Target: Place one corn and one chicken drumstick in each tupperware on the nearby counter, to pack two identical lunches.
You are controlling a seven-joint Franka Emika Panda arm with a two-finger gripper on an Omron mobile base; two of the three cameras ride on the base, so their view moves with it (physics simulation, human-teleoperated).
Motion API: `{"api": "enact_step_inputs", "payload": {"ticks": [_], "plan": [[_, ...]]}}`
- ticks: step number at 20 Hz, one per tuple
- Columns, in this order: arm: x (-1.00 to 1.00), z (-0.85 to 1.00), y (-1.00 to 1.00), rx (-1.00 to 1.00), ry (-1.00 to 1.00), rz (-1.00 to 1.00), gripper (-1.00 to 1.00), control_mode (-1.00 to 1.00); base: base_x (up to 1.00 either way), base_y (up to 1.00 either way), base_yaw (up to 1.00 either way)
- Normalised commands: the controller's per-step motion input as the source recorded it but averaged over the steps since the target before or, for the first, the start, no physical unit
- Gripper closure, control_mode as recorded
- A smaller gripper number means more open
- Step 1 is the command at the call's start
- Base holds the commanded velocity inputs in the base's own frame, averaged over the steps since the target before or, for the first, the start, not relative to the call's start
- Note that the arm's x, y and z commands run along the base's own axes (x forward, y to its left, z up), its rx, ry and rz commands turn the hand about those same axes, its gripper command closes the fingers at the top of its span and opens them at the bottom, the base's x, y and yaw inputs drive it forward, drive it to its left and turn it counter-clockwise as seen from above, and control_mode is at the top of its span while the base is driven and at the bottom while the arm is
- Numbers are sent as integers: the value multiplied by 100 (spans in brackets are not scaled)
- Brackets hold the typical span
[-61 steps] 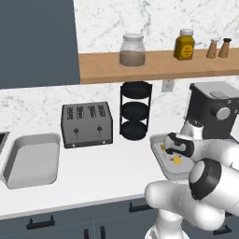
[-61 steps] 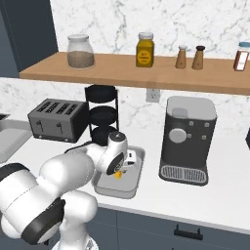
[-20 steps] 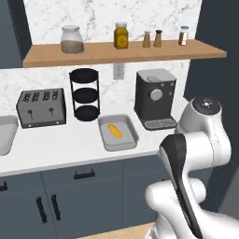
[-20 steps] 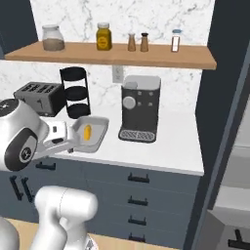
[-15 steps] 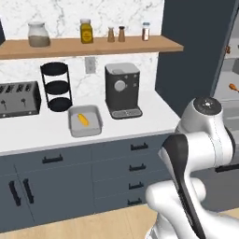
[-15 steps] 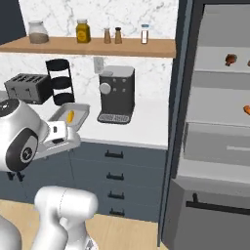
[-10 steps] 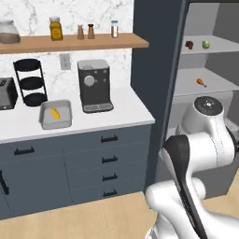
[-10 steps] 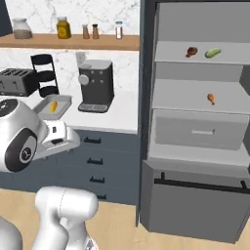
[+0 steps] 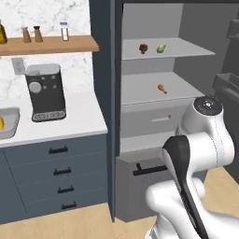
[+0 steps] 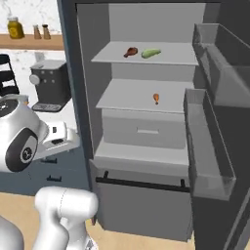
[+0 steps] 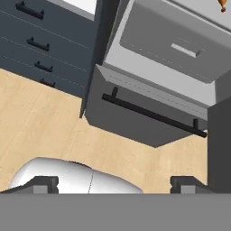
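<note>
An open fridge holds a dark reddish-brown chicken drumstick (image 9: pixel 143 48) (image 10: pixel 131 51) and a green-husked corn (image 9: pixel 161 48) (image 10: pixel 151 52) on its top shelf. An orange drumstick (image 9: pixel 161 87) (image 10: pixel 156 98) (image 11: pixel 222 4) lies on the middle shelf. One tupperware (image 9: pixel 14 116) sits on the white counter (image 9: pixel 70 119) at the far left edge, with a yellow corn (image 9: pixel 1 123) in it. My gripper (image 11: pixel 116 185) is open and holds nothing. It hangs high over the wooden floor in front of the fridge's bottom drawer.
A black coffee machine (image 9: pixel 45 92) (image 10: pixel 49 85) stands on the counter beside the fridge's side wall. The fridge door (image 10: pixel 215 122), with its clear bins, stands open on the right. The bottom drawer (image 11: pixel 153 115) juts out, and dark cabinet drawers (image 11: pixel 40 45) lie to the left.
The whole scene has slid left as the base moved right, from the counter with the tupperware to the open fridge. The gripper has let go of the corn in the tupperware and come away empty.
</note>
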Motion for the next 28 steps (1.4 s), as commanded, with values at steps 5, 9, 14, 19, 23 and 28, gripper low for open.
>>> {"api": "enact_step_inputs", "payload": {"ticks": [5, 9, 14, 19, 23, 28], "plan": [[0, 0, 0, 0, 0, 0, -100, 100, 90, -76, 3], [0, 0, 0, 0, 0, 0, -100, 100, 100, -28, 1], [8, -8, 0, 0, -4, 0, -100, -100, 64, 0, 0], [46, -45, -39, 1, -12, 0, -100, -100, 0, 0, 0], [66, -51, -75, 15, -8, -2, -100, -100, 0, 0, 0], [97, -21, -41, 32, -1, -9, -100, -100, 0, 0, 0]]}}
